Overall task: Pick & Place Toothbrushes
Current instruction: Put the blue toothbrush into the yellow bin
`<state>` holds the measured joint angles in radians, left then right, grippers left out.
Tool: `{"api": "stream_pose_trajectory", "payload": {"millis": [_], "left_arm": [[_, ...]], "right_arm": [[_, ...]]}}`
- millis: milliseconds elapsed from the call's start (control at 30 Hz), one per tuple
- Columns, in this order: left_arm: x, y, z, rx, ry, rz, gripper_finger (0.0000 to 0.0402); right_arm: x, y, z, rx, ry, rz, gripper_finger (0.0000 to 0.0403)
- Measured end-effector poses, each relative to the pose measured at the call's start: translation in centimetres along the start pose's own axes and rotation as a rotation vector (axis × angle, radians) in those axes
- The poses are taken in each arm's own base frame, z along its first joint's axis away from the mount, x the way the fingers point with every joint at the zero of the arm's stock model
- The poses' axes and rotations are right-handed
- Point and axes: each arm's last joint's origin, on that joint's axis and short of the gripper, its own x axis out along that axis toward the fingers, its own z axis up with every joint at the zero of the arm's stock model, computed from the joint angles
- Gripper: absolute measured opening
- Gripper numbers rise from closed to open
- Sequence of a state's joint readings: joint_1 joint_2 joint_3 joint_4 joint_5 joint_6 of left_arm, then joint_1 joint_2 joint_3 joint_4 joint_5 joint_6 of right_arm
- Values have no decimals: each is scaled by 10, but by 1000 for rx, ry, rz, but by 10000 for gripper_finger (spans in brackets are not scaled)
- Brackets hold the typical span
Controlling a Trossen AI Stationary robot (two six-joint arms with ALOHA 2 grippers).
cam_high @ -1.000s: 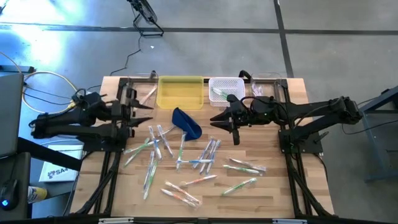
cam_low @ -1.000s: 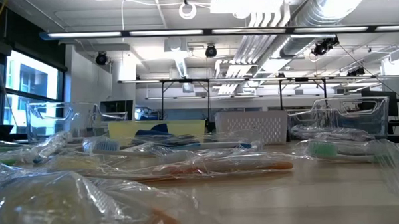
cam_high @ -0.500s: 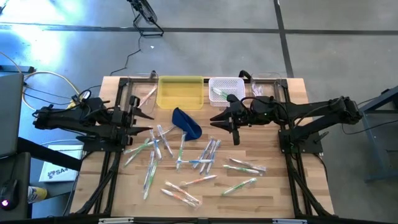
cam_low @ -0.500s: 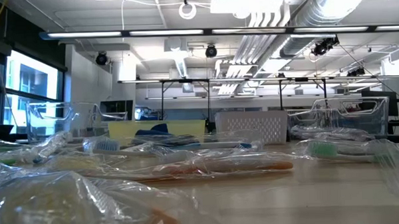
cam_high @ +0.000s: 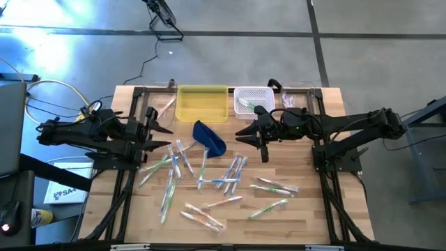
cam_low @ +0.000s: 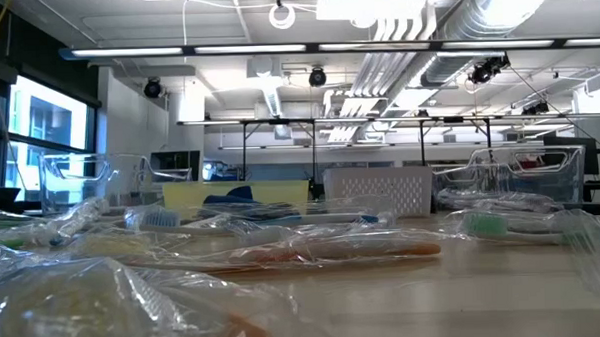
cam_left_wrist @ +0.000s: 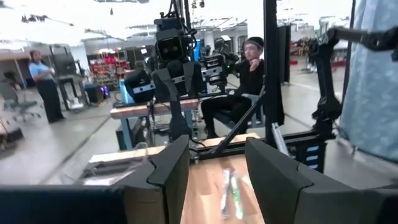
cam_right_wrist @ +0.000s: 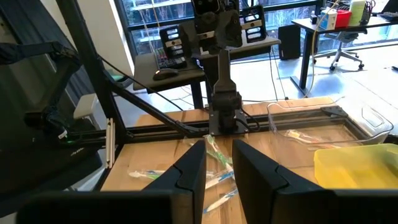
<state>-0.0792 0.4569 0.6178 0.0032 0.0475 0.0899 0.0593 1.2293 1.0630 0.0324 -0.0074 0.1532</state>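
From above, we see the toothbrushes (cam_high: pixel 209 174) scattered mid-table, the nearest lying just right of the left gripper (cam_high: pixel 162 129), long axis slanting; the right gripper (cam_high: pixel 245 136) hovers farther off. Our left wrist view shows jaws apart, empty; right wrist view, jaws narrowly apart, empty.

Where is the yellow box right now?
From above, the yellow box sits at the table's far edge, left of the middle. The white basket is right beside it, and the blue pouch lies just in front.
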Motion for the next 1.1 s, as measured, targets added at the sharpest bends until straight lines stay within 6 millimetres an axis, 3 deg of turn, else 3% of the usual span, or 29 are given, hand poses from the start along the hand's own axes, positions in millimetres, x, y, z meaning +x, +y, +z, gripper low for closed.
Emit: {"api": "stream_pose_trajectory", "payload": {"millis": [300, 667, 867, 1000, 1100], "left_arm": [[16, 0, -9, -124, 70, 18, 152], [31, -3, -35, -677, 292, 39, 152], [16, -7, -65, -938, 651, 164, 152], [-4, -10, -85, -1027, 923, 342, 152], [-18, -8, -94, -1038, 1023, 552, 152]], "right_arm": [[0, 0, -1, 0, 10, -2, 70], [0, -1, -6, 0, 63, -10, 70], [0, -1, -8, 0, 79, -17, 70], [0, -1, -8, 0, 85, -19, 70], [0, -2, -8, -19, 85, -20, 70]]}}
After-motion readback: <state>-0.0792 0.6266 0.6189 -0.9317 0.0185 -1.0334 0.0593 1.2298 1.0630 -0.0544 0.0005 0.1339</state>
